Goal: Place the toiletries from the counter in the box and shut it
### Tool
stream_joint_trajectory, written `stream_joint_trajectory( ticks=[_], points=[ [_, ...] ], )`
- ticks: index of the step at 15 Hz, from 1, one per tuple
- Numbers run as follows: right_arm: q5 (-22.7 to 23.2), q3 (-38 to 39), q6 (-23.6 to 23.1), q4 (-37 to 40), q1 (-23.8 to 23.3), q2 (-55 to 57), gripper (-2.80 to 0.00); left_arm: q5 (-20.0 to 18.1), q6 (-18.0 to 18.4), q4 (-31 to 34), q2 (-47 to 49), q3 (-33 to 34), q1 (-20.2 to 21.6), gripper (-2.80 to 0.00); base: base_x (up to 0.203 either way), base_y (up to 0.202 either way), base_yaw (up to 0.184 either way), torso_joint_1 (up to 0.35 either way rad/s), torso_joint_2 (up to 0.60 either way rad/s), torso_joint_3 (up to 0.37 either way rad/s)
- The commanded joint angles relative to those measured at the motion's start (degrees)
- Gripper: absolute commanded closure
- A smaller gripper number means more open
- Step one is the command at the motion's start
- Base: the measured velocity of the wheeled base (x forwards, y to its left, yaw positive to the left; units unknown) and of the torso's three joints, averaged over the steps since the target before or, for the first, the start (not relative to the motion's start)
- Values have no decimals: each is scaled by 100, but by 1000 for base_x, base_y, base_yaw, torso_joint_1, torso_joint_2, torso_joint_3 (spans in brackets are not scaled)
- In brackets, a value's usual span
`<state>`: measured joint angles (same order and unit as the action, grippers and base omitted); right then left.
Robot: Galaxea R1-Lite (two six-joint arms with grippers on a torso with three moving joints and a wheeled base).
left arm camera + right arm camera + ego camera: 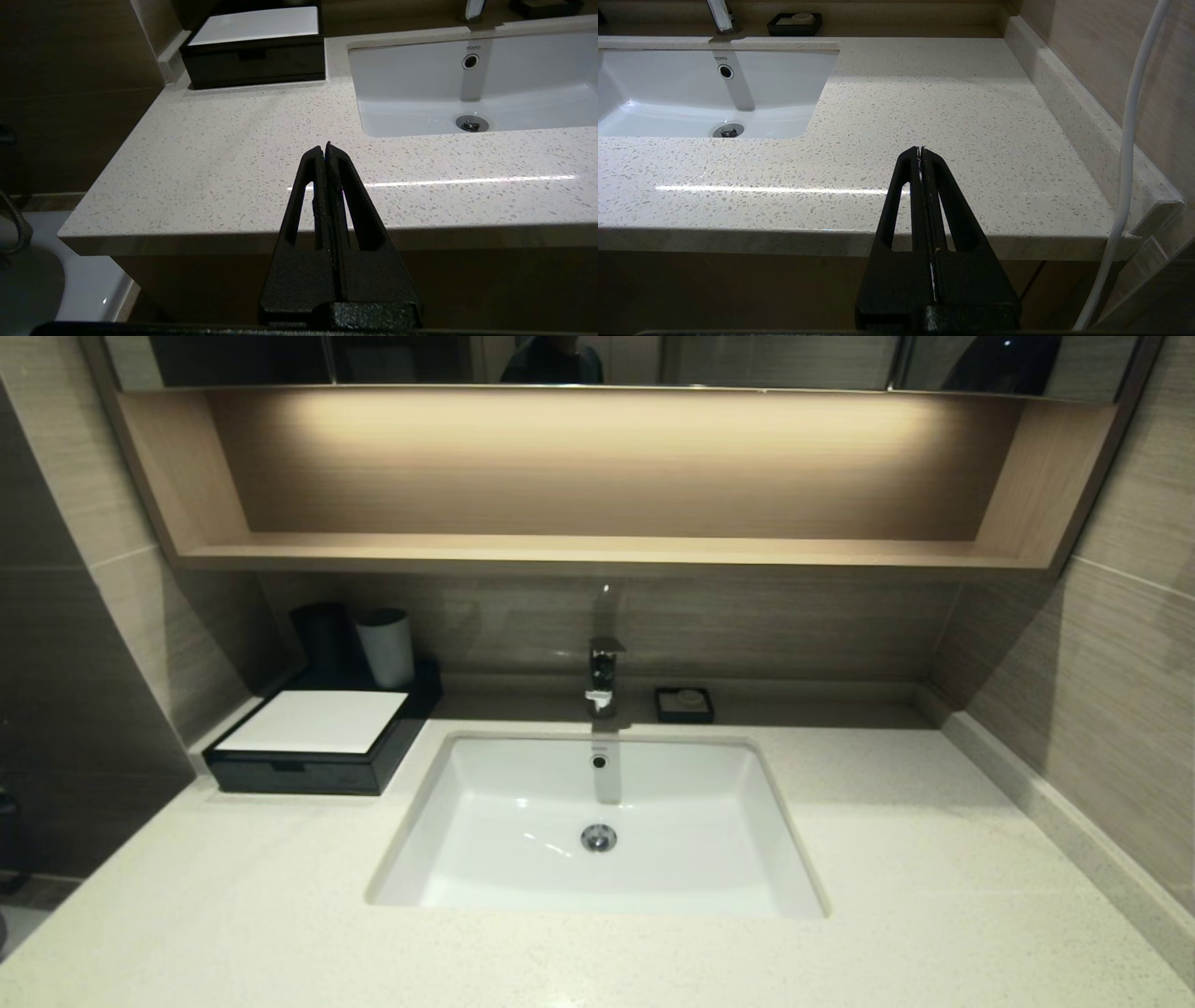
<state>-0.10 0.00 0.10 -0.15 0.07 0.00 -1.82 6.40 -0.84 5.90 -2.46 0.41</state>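
Black box (322,747) is sitting at the counter's (887,859) back left corner, drawer looking pushed in; two cups and a soap dish with soap are showing; left gripper (325,148), clenched on nothing, is hanging off the front edge, nearer the box than the right gripper (920,151), likewise clenched.

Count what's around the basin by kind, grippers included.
Box: 1
Cups: 2, dark cup and pale cup
Soap dish: 1
Grippers: 2, left gripper and right gripper, both shut
Total: 6
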Motion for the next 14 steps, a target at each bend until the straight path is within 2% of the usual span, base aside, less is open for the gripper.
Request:
stream_joint_trajectory(
  ticks=[1, 10, 14],
  points=[
    [1, 1, -1, -2, 1, -4, 0, 84, 55, -449, 17, 353, 2, 0, 0, 0, 0, 0, 0, 0],
    [1, 9, -1, -2, 1, 0, 0, 85, 45, -451, -28, 360, 2, 0, 0, 0, 0, 0, 0, 0],
    [1, 9, -1, -2, 1, 0, 0, 67, -114, -135, -68, 360, 2, 0, 0, 0, 0, 0, 0, 0]
  ],
)
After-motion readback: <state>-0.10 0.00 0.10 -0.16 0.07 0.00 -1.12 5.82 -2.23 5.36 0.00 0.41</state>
